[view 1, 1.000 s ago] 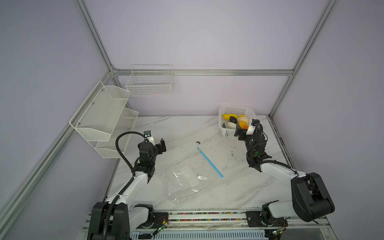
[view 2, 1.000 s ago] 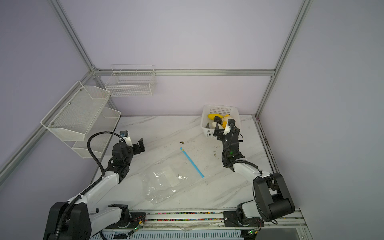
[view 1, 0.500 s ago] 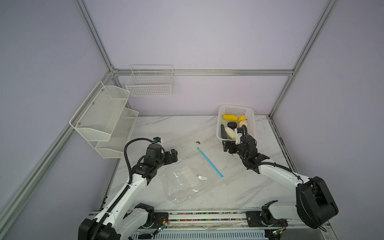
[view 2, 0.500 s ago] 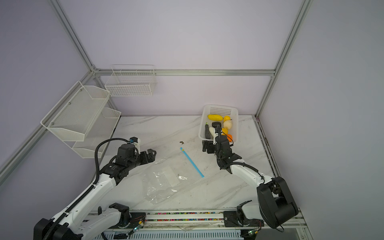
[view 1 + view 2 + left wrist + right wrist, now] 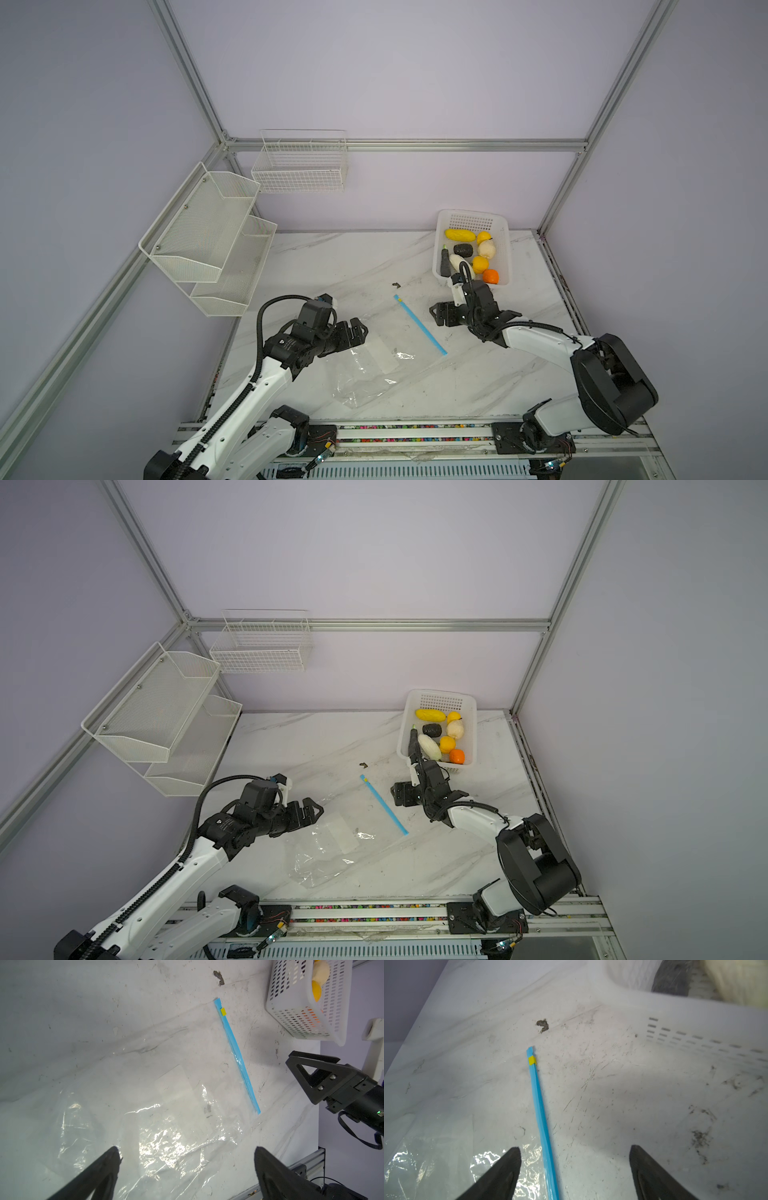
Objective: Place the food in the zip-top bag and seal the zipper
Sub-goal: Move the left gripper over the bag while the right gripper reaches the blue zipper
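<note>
At the middle of the white marble-pattern surface (image 5: pixel 332 257): crinkly transparent plastic zip-top bag (image 5: pixel 374 370), lying flat. Along its mouth: thin light-blue zipper strip (image 5: pixel 419 325), small yellow slider (image 5: pixel 223 1011) at the end nearer the basket. At the far right of the surface: white perforated plastic basket (image 5: pixel 471 219), containing all the toy food (image 5: pixel 460 235) in yellow, orange, cream, white and dark pieces; apart from the bag. State of left claw (image 5: pixel 362 330): released, jaws wide, over the bag's end away from the zipper strip; contact with the plastic not determinable. State of right claw (image 5: pixel 436 316): released, jaws apart, between zipper strip and basket. In the right wrist view: blue strip passing between the black fingers (image 5: pixel 506 1167), nearer one of them. Small dark speck (image 5: pixel 396 284) on the surface just beyond the slider end.
</note>
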